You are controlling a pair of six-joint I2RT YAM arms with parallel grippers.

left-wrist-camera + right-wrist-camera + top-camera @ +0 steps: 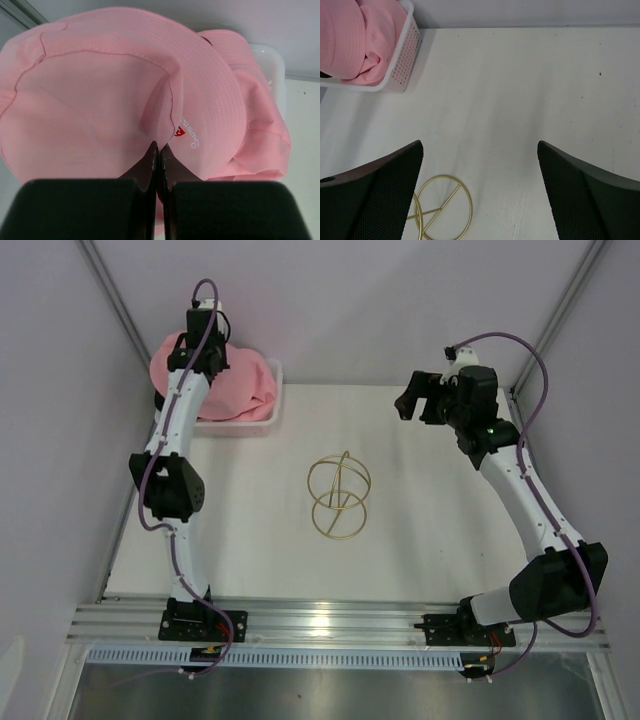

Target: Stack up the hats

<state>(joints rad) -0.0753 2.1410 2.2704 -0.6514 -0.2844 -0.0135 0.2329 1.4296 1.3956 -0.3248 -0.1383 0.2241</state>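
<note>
Roughly crown-first toward left claw (pixel 158 150): pink hat (pixel 95 100) atop basket (pixel 272 65).

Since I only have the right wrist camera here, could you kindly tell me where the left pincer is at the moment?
Observer: The left pincer is shut, with its tips at a crease in the pink hat lying on top in the basket.
Operator: Thank you. Is it pinching fabric?
Observer: I cannot tell. The fingers meet just where the fold starts.
Operator: Is there any mark to tell that hat by?
Observer: Yes, a small red logo sits on the fabric just beside the tips.
</note>
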